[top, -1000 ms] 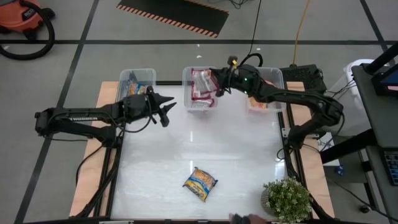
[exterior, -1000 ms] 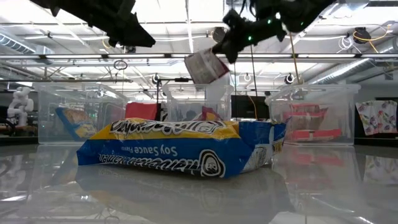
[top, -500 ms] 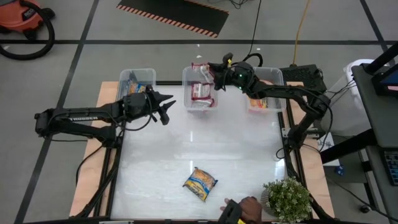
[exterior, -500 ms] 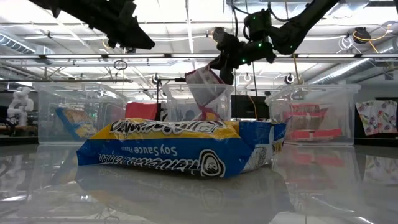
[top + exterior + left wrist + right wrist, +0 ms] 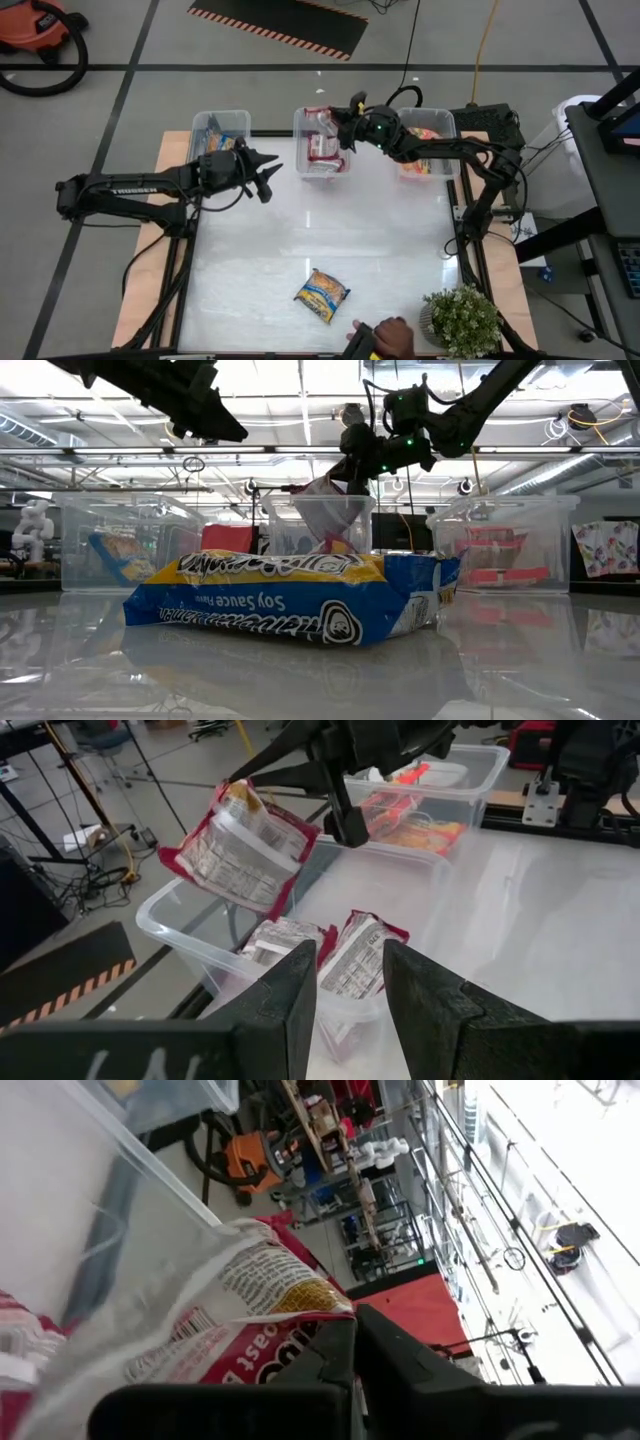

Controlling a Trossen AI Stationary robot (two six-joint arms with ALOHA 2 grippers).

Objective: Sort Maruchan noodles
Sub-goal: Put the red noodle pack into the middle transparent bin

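Observation:
My right gripper (image 5: 345, 112) is over the far side of the middle clear bin (image 5: 300, 150), shut on a maroon-and-white noodle packet (image 5: 322, 120) (image 5: 240, 845). Two more maroon packets (image 5: 330, 955) lie in that bin. The left bin (image 5: 220, 125) holds blue-and-yellow packets and the right bin (image 5: 425, 160) holds orange-red ones. One blue-and-yellow packet (image 5: 322, 296) (image 5: 290, 610) lies flat on the table near its near edge. My left gripper (image 5: 268, 170) (image 5: 350, 1010) is open, hanging in the air between the left and middle bins. My right gripper pinches the maroon packet between its two fingers at one short edge (image 5: 305, 825) (image 5: 320, 1308). The fingers (image 5: 400, 1365) come at it nearly level from the table's right. The packet hangs tilted below and beside them, lifted clear over the middle bin.
A person's hand (image 5: 385, 338) reaches in at the table's near edge, close to a potted plant (image 5: 462, 320) on the near right corner. The three bins stand in a row along the far edge. The white table top (image 5: 330, 230) between the bins and the lone packet is bare.
My right gripper has carried the maroon packet down over the middle bin. The packet has tipped. A person's hand has come in at the near edge.

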